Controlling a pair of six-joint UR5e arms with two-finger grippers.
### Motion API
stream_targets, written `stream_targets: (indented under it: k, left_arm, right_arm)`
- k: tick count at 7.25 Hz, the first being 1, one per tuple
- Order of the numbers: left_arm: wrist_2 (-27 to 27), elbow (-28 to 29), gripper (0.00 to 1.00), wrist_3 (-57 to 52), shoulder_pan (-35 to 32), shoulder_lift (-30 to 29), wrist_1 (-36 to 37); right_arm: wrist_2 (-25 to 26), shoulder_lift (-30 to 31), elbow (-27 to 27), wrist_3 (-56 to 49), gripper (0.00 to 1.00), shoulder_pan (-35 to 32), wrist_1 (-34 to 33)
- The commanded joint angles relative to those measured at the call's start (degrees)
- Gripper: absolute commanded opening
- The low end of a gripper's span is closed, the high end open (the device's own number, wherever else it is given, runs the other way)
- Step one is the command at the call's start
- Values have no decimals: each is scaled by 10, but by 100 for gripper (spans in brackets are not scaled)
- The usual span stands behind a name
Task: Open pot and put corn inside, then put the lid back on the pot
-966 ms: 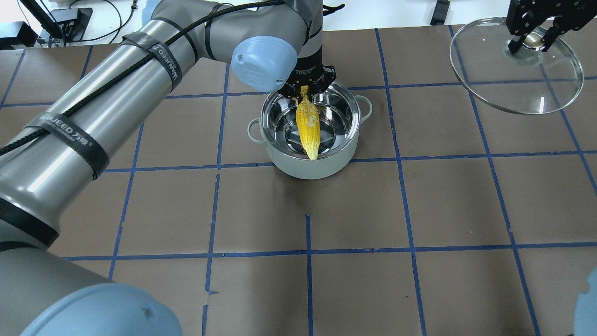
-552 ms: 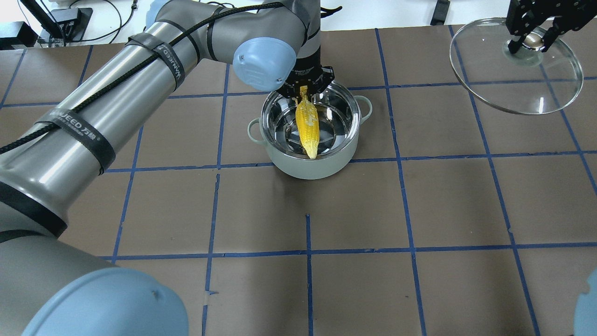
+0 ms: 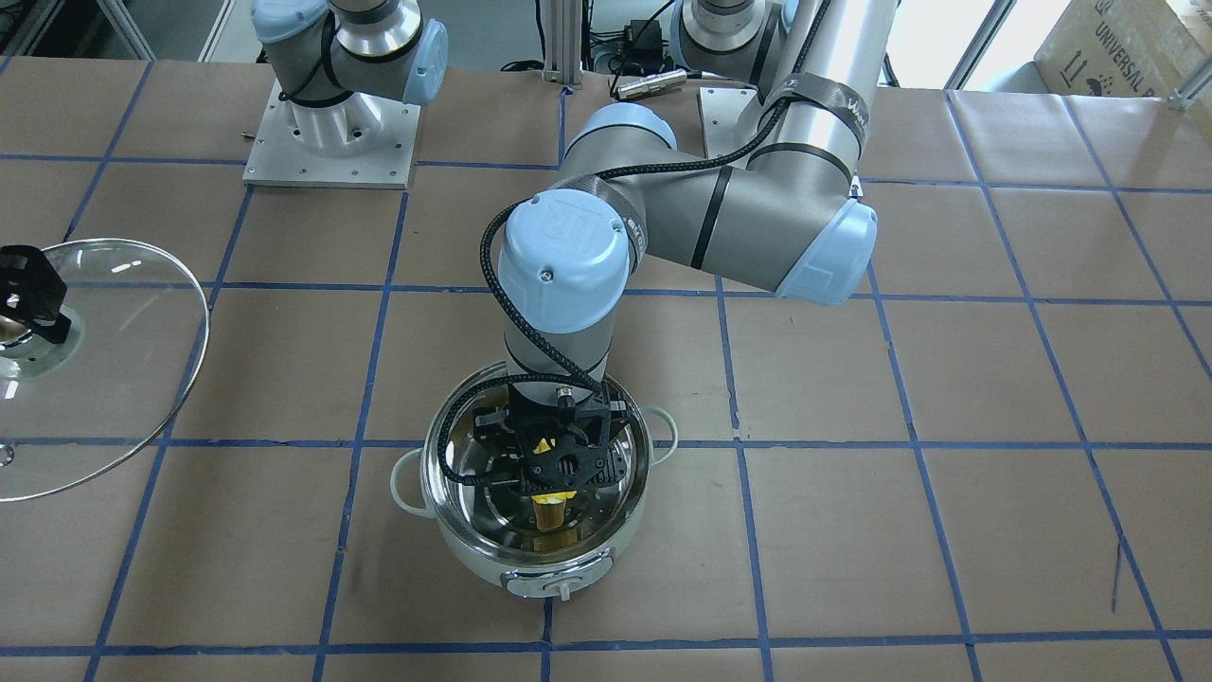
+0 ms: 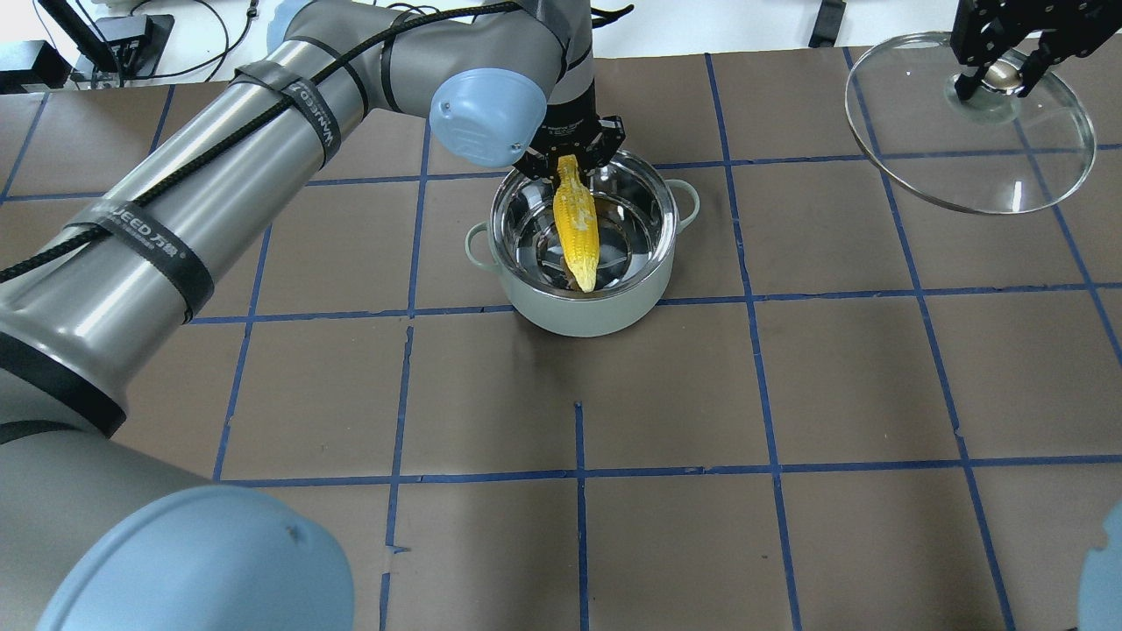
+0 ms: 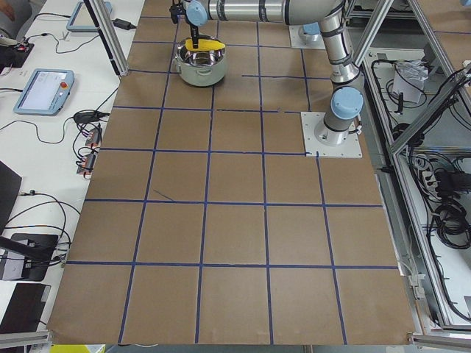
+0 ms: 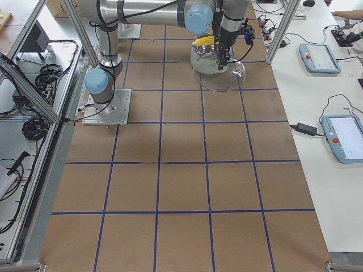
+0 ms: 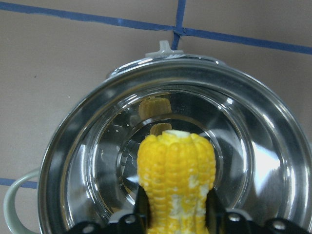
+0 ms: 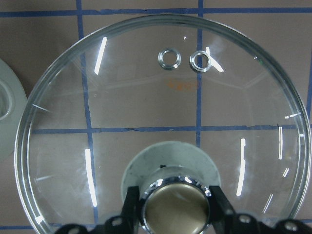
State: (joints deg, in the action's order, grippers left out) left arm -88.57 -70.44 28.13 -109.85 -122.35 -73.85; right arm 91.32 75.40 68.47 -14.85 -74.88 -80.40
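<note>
Corn [image 4: 576,230] pinched at one end by left gripper [image 4: 568,165], about level over pot [image 4: 605,317], ready for release. Right gripper [image 4: 1001,77] clamps lid [image 4: 947,166] knob, lid aloft well aside, leaving pot mouth free.

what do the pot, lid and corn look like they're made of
Pot: polished steel inside, mirroring the corn; pale mint outside, likely painted metal or plastic. Lid: clear glass, since the blue tape lines show through it. Corn: glossy yellow kernels, possibly a plastic replica; cannot tell.
</note>
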Motion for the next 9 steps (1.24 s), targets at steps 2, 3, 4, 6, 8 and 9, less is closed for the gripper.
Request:
stream_targets:
  k: [2, 3, 4, 6, 8, 9]
  left_arm:
    - [7, 0, 100, -56, 35, 10, 0]
    - [33, -6, 100, -107, 63, 22, -8]
    - [34, -14, 100, -140, 94, 38, -15]
    - [35, -15, 100, -231, 163, 67, -82]
    - [29, -14, 100, -276, 219, 98, -166]
    - [26, -15, 100, -284, 232, 110, -190]
  right_arm:
    - [0, 0, 0, 0, 14, 0, 0]
    - [0, 0, -2, 0, 14, 0, 0]
    - [0, 1, -4, 1, 14, -1, -1]
    - [-4, 2, -13, 9, 14, -15, -5]
    - [-22, -2, -13, 73, 14, -118, -10]
    - [-21, -5, -8, 113, 14, -158, -39]
